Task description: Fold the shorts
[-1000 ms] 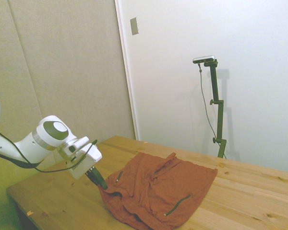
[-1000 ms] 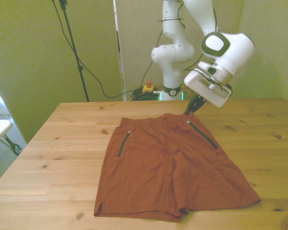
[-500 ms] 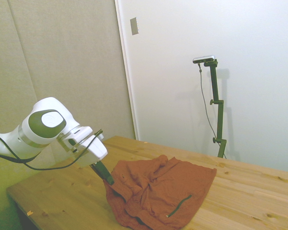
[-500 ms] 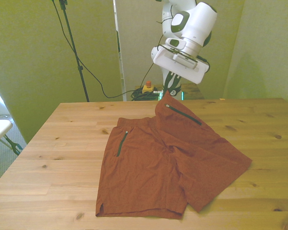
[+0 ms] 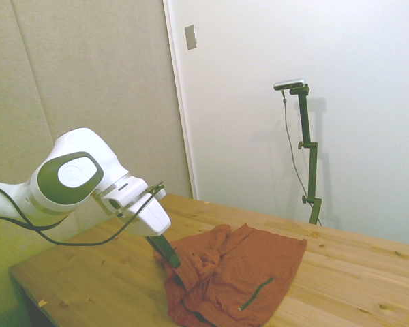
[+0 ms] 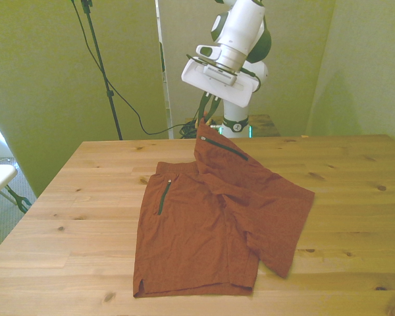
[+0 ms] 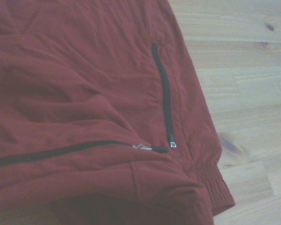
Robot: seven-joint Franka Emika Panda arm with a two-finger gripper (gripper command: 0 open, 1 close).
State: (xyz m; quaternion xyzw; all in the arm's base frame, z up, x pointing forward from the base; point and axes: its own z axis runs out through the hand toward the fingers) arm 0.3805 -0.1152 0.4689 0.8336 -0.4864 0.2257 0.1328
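Shorts [image 6: 204, 230] in rust-orange cloth lie spread on the wooden tabletop [image 6: 66, 217], with one waistband corner pulled up off the wood. That raised corner hangs from the claw [image 6: 205, 120], whose dark fingers are pinched together on the cloth just under the white wrist block. From the side, the claw [image 5: 169, 256] slants down into the bunched edge of the shorts [image 5: 238, 272], and the cloth rises in wrinkles toward it.

On the front view's right, the lifted half is drawn up and over, so its leg lies slanted across the flat half, the hem reaching toward the front view's right. A dark zip [image 6: 224, 149] runs along the raised flap just below the grip. The flat half stays on the front view's left, its own zip [image 6: 163, 197] lying straight on the cloth.

Close up from the wrist, the shorts [image 7: 84, 93] fill most of the frame, wrinkled, with two dark zips meeting near a small metal pull [image 7: 143, 147], and bare tabletop [image 7: 243, 70] beside the elastic waistband.
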